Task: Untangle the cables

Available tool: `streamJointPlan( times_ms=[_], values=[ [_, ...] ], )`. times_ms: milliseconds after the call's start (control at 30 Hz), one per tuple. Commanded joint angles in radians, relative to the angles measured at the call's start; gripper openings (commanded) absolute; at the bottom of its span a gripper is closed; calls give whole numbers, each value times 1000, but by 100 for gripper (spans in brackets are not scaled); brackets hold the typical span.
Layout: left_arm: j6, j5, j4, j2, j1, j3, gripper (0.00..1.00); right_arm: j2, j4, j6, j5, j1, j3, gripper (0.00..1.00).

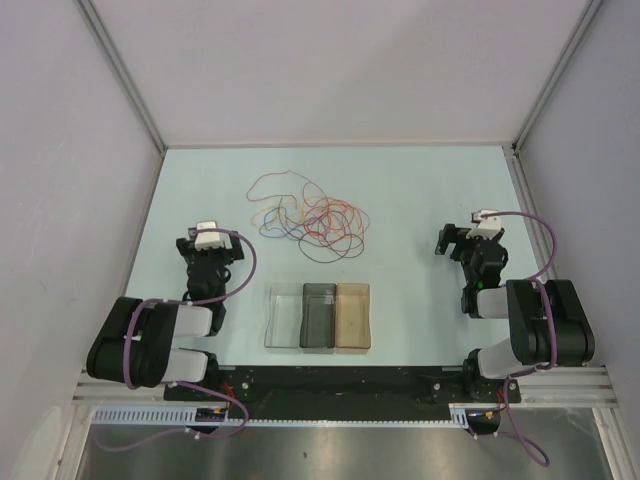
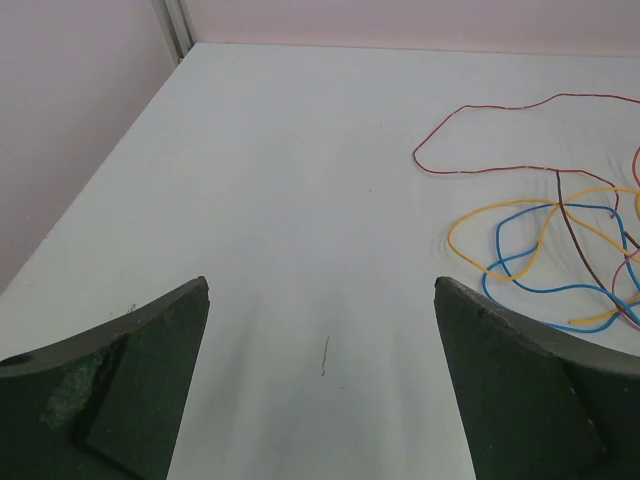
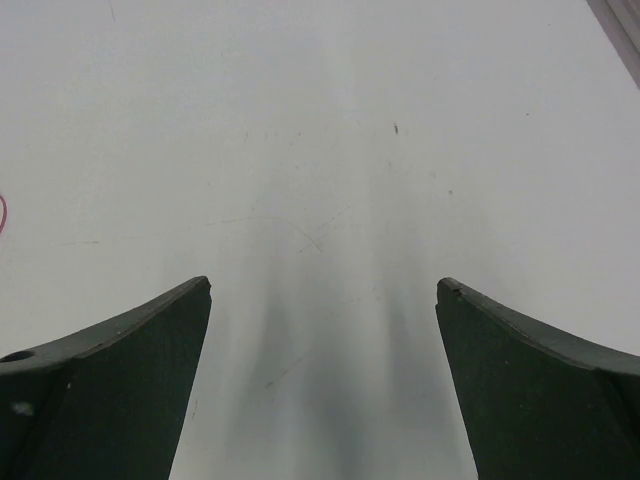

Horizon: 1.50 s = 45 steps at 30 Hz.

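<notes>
My left pincer (image 2: 321, 290) and right pincer (image 3: 323, 290) gape wide and empty either side of the tangled cables (image 1: 308, 220), seemingly poised to pull loops apart.

Read-check, all three views: no text, number, brand or sign is legible.

Top view: the left white cap (image 1: 208, 235) and the right white cap (image 1: 487, 218) on my wrists are too small to show any lettering. The small orange and yellow specks on the base rail (image 1: 340, 398) may be labels, but I cannot read them.

Wrist views: the fingers of my left claw (image 2: 321, 281) and right claw (image 3: 323, 281) are plain and dark. Their pale patches are scuffs, not characters. The desk (image 2: 300, 150) carries one short thin mark (image 2: 325, 355), which is a streak and not a sign.
</notes>
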Motion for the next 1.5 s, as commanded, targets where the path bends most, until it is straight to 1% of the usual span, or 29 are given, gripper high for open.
streamJointPlan(
  times_ms=[0, 533, 567, 600, 633, 667, 700, 733, 767, 800, 833, 867, 900, 933, 967, 1000, 1033, 1067, 1100, 1167, 1200, 1267, 1300, 1333, 1400, 1467],
  values=[
    [8, 18, 55, -6, 9, 0, 100, 10, 32, -13, 20, 5, 7, 100],
    [8, 18, 56, -5, 9, 0, 100, 10, 29, -5, 28, 2, 9, 100],
    [9, 18, 55, -6, 9, 0, 100, 6, 29, -5, 49, 15, 9, 100],
    [9, 18, 55, -5, 9, 0, 100, 0, 29, 2, 185, 46, 7, 100],
    [9, 18, 53, -6, 9, 0, 100, -19, 27, 10, 253, 69, 4, 100],
    [9, 18, 55, -5, 11, 0, 100, -69, -24, -8, 322, 95, 30, 100],
    [9, 18, 56, -5, 9, 0, 100, -106, -88, -30, 391, 151, 56, 100],
    [8, 18, 55, -5, 9, 0, 100, -140, -236, -60, 402, 179, 94, 100],
    [9, 18, 56, -6, 9, 0, 100, -201, -303, -77, 420, 204, 132, 100],
    [8, 18, 55, -5, 9, 0, 100, -227, -359, -67, 456, 254, 198, 100],
    [8, 18, 55, -5, 9, 0, 100, -253, -432, -38, 448, 265, 220, 100],
    [9, 18, 55, -5, 9, 0, 100, -287, -480, 23, 410, 269, 240, 100],
    [8, 18, 55, -5, 9, 0, 100, -347, -540, 191, 299, 263, 274, 100],
    [8, 18, 56, -6, 9, 0, 100, -370, -586, 264, 201, 221, 274, 100],
    [9, 18, 56, -5, 9, 0, 100, -379, -580, 310, 74, 188, 275, 100],
    [9, 18, 53, -6, 9, 0, 100, -357, -563, 408, -151, 155, 289, 100],
    [8, 18, 55, -5, 9, 2, 100, -334, -587, 445, -217, 120, 320, 100],
    [8, 20, 55, -3, 9, 2, 100, -308, -627, 467, -268, 121, 358, 100],
    [8, 20, 52, -3, 9, 2, 100, -242, -717, 469, -280, 146, 451, 99],
    [9, 23, 49, -5, 11, 5, 100, -185, -782, 437, -306, 189, 530, 92],
    [9, 23, 47, -5, 11, 3, 100, -141, -833, 421, -303, 209, 601, 89],
    [9, 21, 50, -5, 11, 3, 100, -90, -874, 413, -308, 258, 662, 89],
    [9, 20, 52, -6, 9, 2, 100, -65, -905, 410, -313, 268, 685, 86],
    [8, 20, 53, -6, 9, -1, 100, -7, -916, 394, -316, 297, 731, 84],
    [8, 20, 53, -6, 11, 0, 100, 57, -946, 383, -319, 319, 765, 78],
    [8, 20, 53, -5, 11, 0, 100, 151, -951, 375, -339, 342, 808, 72]
  ],
)
